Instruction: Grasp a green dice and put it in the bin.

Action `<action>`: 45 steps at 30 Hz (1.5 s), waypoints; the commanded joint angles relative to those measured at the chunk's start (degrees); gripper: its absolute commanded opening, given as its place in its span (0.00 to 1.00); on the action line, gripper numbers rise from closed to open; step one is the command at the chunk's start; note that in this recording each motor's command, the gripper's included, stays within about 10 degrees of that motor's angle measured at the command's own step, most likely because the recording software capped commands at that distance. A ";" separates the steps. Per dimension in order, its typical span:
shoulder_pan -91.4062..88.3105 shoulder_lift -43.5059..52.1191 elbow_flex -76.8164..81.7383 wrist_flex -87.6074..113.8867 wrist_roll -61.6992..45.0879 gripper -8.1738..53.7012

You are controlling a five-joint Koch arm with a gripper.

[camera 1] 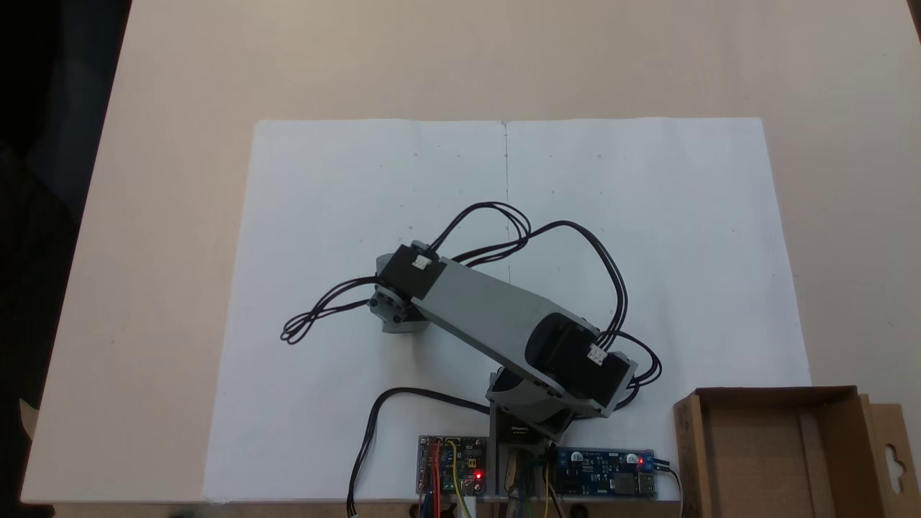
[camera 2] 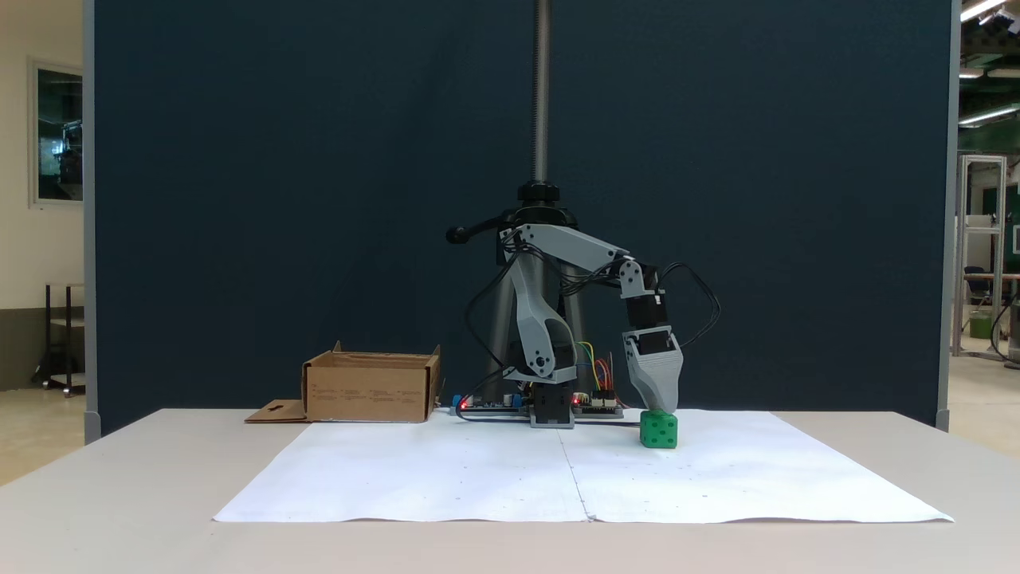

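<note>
The gripper (camera 2: 658,406) hangs nose-down off the grey printed arm (camera 2: 558,243), its wedge-shaped plastic shell tapering to a tip that sits right on top of the green dice (camera 2: 658,429). From the front its two jaws line up one behind the other, so I cannot tell whether they are spread, closed or pinching the cube. In the fixed view from above, the arm's broad grey forearm (camera 1: 496,316) and black servo block cover the gripper and the dice beneath them.

The dice is a small, glossy, bright green cube with round sunken pips, and it rests flat on the white paper sheet (camera 2: 446,478), to the right of the arm's base in the front view. The sheet is matte, made of two pieces meeting at a centre seam, and spread over a pale beige table (camera 2: 119,494).

Loops of thin black cable (camera 1: 316,316) spill from the arm's joints. Circuit boards (camera 1: 452,464) with red lights sit beside the base.

The bin (camera 2: 370,388), a low-walled rectangular box of brown corrugated cardboard, stands well apart from the dice, at the table's far left in the front view; its flap with a keyhole cutout (camera 1: 894,460) lies folded outward.
</note>
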 commanded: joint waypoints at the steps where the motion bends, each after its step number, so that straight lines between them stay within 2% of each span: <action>1: -1.41 0.88 -2.20 -2.64 4.83 0.76; 15: -2.29 2.64 -0.79 4.39 4.92 0.76; 23: -1.93 8.00 1.14 4.48 4.83 0.75; 45: -2.02 1.85 1.76 5.01 8.61 0.75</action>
